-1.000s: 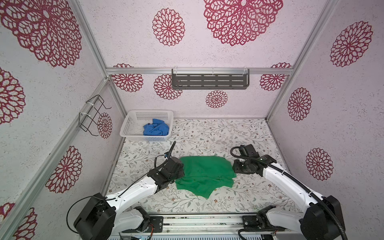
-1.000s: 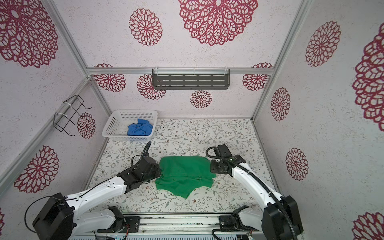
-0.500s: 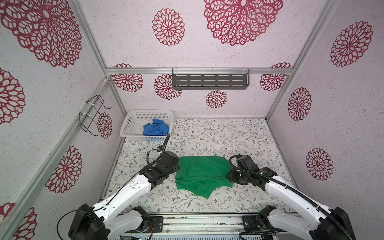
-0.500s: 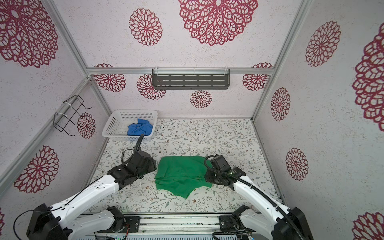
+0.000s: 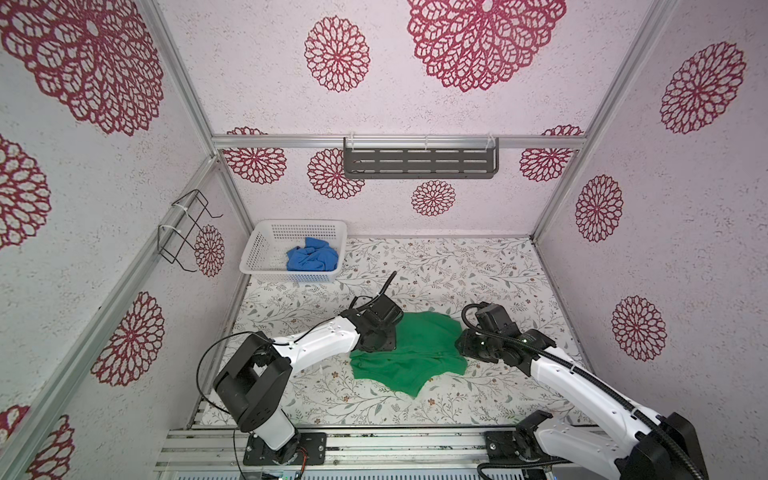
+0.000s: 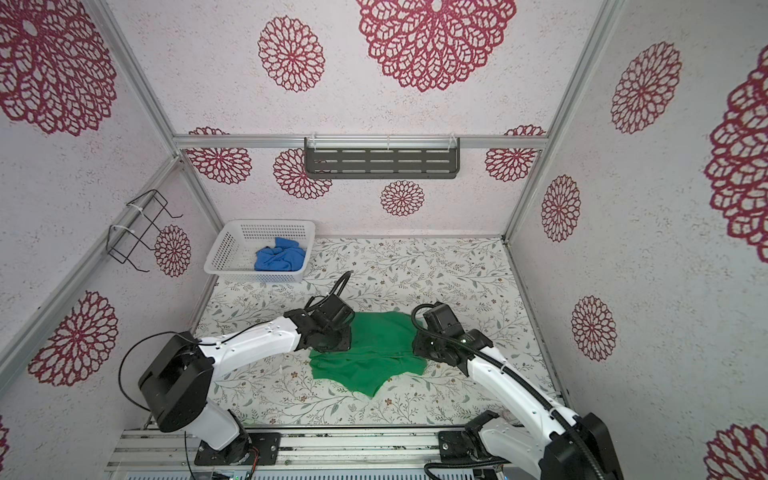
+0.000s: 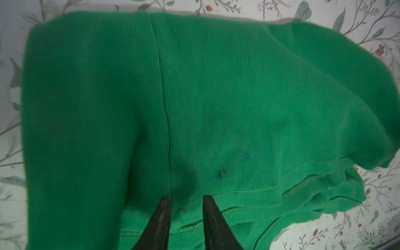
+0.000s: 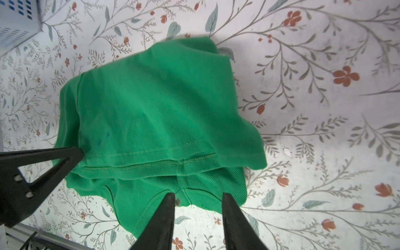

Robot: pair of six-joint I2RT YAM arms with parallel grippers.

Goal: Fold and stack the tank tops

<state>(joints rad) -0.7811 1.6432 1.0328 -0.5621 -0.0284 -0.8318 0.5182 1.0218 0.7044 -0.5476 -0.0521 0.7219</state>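
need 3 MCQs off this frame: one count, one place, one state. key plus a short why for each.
1. How many tank tops are in the white basket?
A. None
B. One
C. Two

2. Where is the green tank top?
A. In the basket
B. On the table, between the left gripper and the right gripper
C. Held up in the air

3. What state is the blue tank top in?
A. Crumpled
B. Folded flat into a square
C. Spread out full

Key:
1 B: only the blue one lies in the basket.
2 B: both top views show it on the flowered table with an arm at either side.
3 A: it is a wrinkled heap against the basket's wall.
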